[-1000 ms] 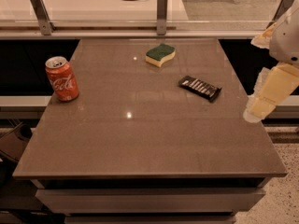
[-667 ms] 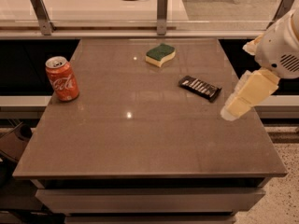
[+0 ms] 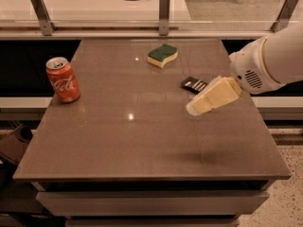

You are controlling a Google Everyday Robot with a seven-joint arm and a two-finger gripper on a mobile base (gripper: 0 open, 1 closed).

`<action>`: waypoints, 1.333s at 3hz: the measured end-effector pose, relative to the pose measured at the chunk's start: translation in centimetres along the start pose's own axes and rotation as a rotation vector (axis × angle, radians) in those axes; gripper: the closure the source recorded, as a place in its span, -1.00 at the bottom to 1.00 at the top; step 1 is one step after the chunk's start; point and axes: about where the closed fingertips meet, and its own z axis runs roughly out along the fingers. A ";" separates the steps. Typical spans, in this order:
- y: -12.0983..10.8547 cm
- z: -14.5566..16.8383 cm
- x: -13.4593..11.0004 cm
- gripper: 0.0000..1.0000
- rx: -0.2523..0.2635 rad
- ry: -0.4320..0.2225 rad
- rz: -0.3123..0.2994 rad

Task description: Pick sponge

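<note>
The sponge [image 3: 162,55], pale yellow foam with a dark green top and wavy sides, lies on the far middle of the brown table [image 3: 118,141]. My gripper [image 3: 199,106], with pale yellow pads, hangs above the table's right half on a white arm coming in from the right. It is nearer to me and to the right of the sponge, well apart from it. It covers part of a flat black snack bar wrapper [image 3: 191,84].
A red cola can [image 3: 63,79] stands upright near the table's left edge. A railing with metal posts [image 3: 164,7] runs behind the table's far edge. The table's edges drop off on all sides.
My gripper and arm have moved left from the table's right edge in over the table, now over the snack bar wrapper. The sponge, can and wrapper have not moved.
</note>
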 end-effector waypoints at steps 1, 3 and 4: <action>-1.5 3.1 -1.3 -1.00 0.044 -0.099 0.073; -7.0 7.7 -3.7 -1.00 0.131 -0.255 0.186; -9.0 9.2 -5.7 -1.00 0.151 -0.310 0.221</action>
